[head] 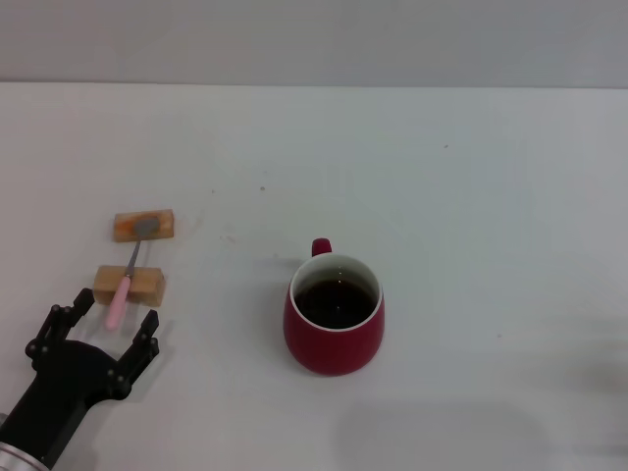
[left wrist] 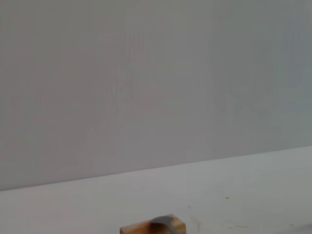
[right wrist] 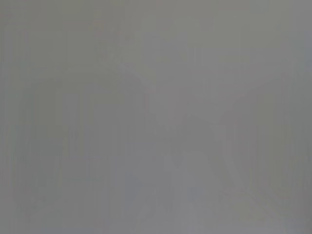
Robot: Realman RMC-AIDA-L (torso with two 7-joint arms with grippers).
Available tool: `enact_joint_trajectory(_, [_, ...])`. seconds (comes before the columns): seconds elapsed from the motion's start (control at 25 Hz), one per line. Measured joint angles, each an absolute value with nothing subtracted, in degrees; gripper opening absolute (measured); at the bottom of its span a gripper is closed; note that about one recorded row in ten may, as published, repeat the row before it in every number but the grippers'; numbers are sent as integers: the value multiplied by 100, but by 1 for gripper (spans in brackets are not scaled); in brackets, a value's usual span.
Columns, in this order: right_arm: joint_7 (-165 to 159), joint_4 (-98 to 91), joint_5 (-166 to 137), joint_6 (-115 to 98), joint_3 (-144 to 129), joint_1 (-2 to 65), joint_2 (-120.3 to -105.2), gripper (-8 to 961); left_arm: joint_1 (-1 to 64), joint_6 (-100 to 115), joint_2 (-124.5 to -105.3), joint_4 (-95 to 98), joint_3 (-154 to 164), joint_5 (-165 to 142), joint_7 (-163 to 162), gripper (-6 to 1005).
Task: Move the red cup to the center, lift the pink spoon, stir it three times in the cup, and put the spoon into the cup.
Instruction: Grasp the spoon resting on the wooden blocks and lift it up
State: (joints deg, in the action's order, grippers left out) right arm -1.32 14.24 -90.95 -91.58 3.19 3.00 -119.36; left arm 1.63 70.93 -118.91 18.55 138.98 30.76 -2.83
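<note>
The red cup (head: 335,316) stands upright near the middle of the white table, its small handle pointing away from me and its inside dark. The pink spoon (head: 125,279) lies across two small wooden blocks at the left, bowl on the far block (head: 143,225), pink handle over the near block (head: 130,284). My left gripper (head: 115,322) is open just in front of the handle's end, one finger on each side of it, not touching. In the left wrist view the spoon's bowl (left wrist: 164,225) shows on the far block. The right gripper is out of view.
The white table (head: 471,196) stretches back to a plain grey wall. The right wrist view shows only a featureless grey surface.
</note>
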Motion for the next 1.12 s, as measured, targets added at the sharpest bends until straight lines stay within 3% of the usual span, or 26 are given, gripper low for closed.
enact_joint_trajectory(1.12, [-132,1441,-9106,-9249,307,258,-11945,0,177,6949,-11897,1880,13875,3079,-253,754])
